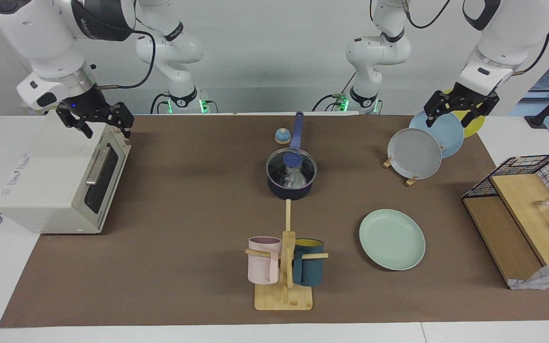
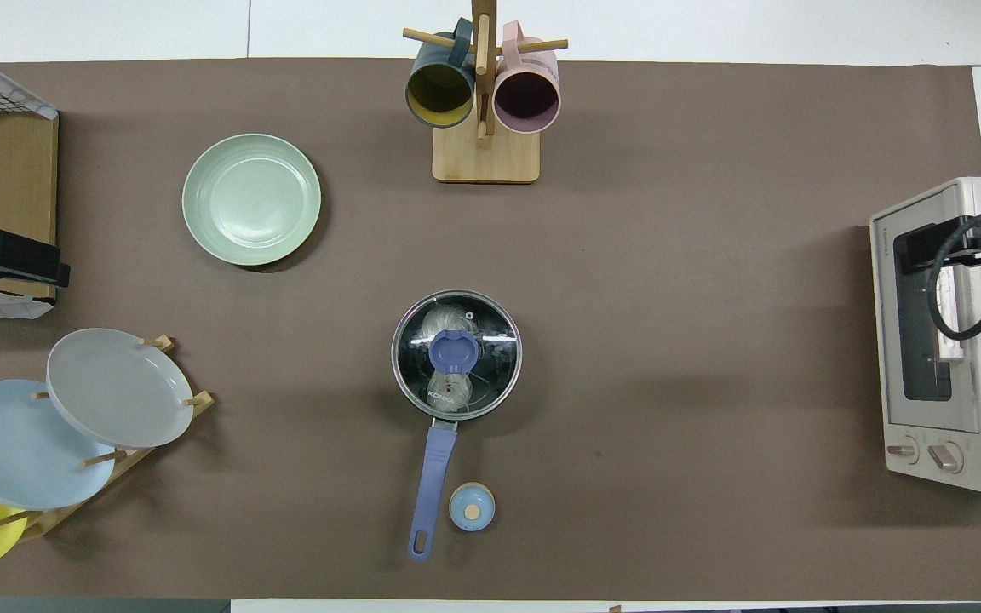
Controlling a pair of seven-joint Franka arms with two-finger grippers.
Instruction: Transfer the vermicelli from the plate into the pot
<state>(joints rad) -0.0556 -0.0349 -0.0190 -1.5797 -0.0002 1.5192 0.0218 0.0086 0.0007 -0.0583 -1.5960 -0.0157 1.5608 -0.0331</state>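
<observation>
The vermicelli (image 1: 296, 177) lies inside the dark navy pot (image 1: 289, 191) in the middle of the table, under a glass lid (image 1: 292, 159) with a blue knob. It shows through the lid in the overhead view (image 2: 444, 322). The pot's long blue handle (image 2: 433, 468) points toward the robots. The mint-green plate (image 1: 392, 239) (image 2: 251, 198) is bare and lies farther from the robots, toward the left arm's end. My left gripper (image 1: 460, 112) (image 2: 31, 264) hangs open and empty near the plate rack. My right gripper (image 1: 98, 125) (image 2: 950, 243) hangs open and empty over the toaster oven.
A white toaster oven (image 1: 60, 186) stands at the right arm's end. A mug tree (image 1: 285, 267) holds a pink mug and a dark teal mug. A rack holds a grey plate (image 1: 415, 153), a light blue one and a yellow one. A small blue cap (image 1: 282, 136) lies beside the handle. A wire basket (image 1: 532, 190) stands at the left arm's end.
</observation>
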